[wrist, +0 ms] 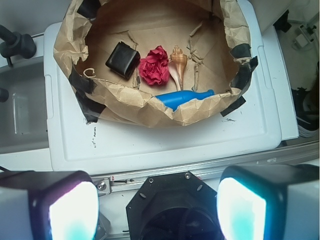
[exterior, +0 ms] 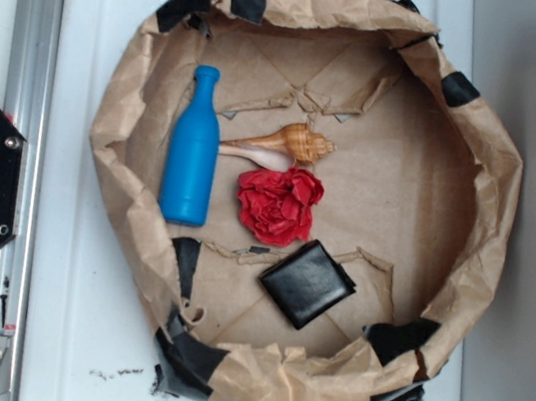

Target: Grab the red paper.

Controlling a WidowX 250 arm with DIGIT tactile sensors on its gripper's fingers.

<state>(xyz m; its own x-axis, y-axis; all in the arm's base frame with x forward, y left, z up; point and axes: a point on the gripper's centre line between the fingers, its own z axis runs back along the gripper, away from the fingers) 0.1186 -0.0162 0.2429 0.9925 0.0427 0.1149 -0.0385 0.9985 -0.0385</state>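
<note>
Red paper [exterior: 279, 203] lies on the floor of the brown paper liner [exterior: 420, 193], near centre. Blue bottle [exterior: 193, 145] at its 9 o'clock, seashell [exterior: 297, 143] touching at 12, black pad [exterior: 307, 283] just beside at 5. In the wrist view the gripper [wrist: 159, 210] stands with fingers [wrist: 72, 210] spread apart, empty, well clear outside the rim; the wad lies toward its 12 o'clock. The wad is roundish, no evident long axis.

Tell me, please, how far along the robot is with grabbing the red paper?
Nothing looks done yet. The red paper lies untouched in the brown paper liner, beside the seashell. The gripper is open, empty and high above. Approaching, descending and grasping all remain.
</note>
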